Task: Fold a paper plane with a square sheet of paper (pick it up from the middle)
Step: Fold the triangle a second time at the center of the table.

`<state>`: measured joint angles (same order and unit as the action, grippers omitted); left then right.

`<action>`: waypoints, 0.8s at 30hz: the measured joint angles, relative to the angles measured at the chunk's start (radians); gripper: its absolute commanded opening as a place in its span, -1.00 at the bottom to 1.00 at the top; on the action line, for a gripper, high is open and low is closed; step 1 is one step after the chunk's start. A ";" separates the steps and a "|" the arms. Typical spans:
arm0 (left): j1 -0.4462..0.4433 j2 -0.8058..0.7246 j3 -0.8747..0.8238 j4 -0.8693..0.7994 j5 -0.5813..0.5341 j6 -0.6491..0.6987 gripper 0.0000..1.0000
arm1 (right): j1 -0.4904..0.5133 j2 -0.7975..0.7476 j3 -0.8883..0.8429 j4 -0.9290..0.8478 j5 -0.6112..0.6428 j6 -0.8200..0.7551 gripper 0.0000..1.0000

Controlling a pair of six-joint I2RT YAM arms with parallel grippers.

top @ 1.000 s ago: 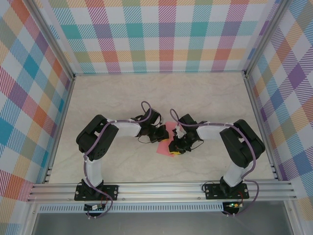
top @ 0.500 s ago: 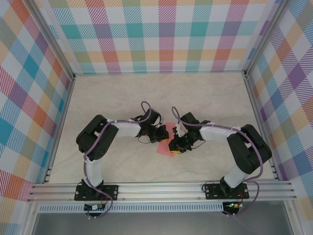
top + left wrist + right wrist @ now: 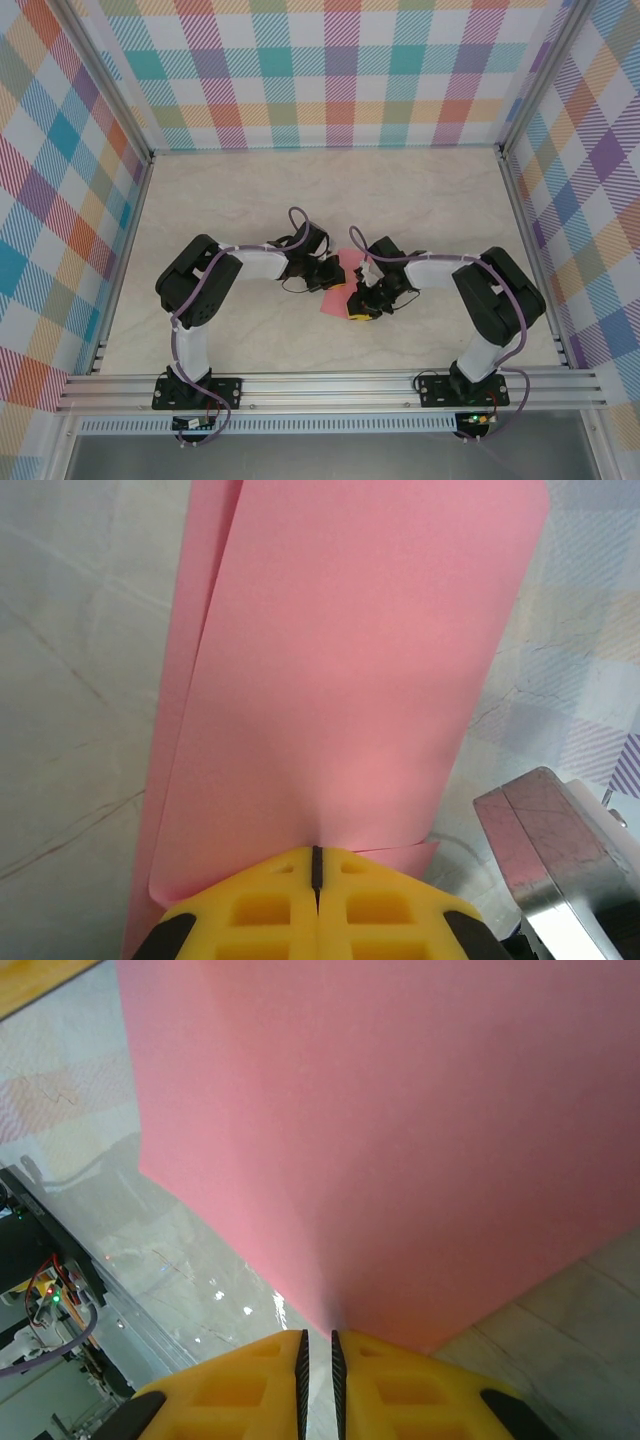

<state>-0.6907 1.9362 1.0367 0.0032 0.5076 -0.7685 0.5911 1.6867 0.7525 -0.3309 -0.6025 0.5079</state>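
The square sheet of paper [image 3: 333, 292] is salmon-pink and folded over on itself, lying between the two arms at mid-table. In the left wrist view the paper [image 3: 340, 680] shows two overlapping layers. My left gripper [image 3: 316, 855] is shut on its near edge, and from above that gripper [image 3: 337, 278] sits at the paper's left side. My right gripper [image 3: 356, 312] is at the paper's lower right corner. In its wrist view the right gripper [image 3: 318, 1338] has its jaws a thin slit apart, right at the edge of the paper [image 3: 400, 1140]. Whether they pinch it I cannot tell.
The marble-patterned table [image 3: 230, 200] is boxed in by plaid walls [image 3: 330, 70] on three sides, with an aluminium rail [image 3: 330, 385] along the near edge. A metal part [image 3: 545, 850] stands close to the right of the left gripper.
The right gripper has shifted slightly toward the near edge along the paper's right side. The left gripper and the paper have stayed where they were.
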 measured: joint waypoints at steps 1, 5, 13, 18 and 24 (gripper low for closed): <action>0.000 0.000 0.000 0.000 0.000 0.000 -0.92 | 0.000 -0.006 -0.001 -0.004 0.004 0.000 -0.67; 0.000 0.000 0.000 0.000 0.000 0.000 -0.92 | 0.000 -0.041 -0.005 -0.034 0.013 0.007 -0.67; 0.000 0.000 0.000 0.000 0.000 0.002 -0.92 | -0.005 -0.053 -0.050 -0.014 0.033 0.015 -0.68; 0.000 0.000 0.000 0.000 0.000 0.003 -0.92 | 0.000 -0.072 -0.051 -0.019 0.047 0.015 -0.66; 0.000 0.000 0.000 0.000 0.000 0.003 -0.92 | 0.000 -0.161 -0.035 -0.045 0.042 0.029 -0.65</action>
<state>-0.6907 1.9362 1.0367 0.0032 0.5076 -0.7658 0.5915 1.5261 0.7177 -0.3756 -0.5610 0.5365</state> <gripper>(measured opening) 0.045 0.175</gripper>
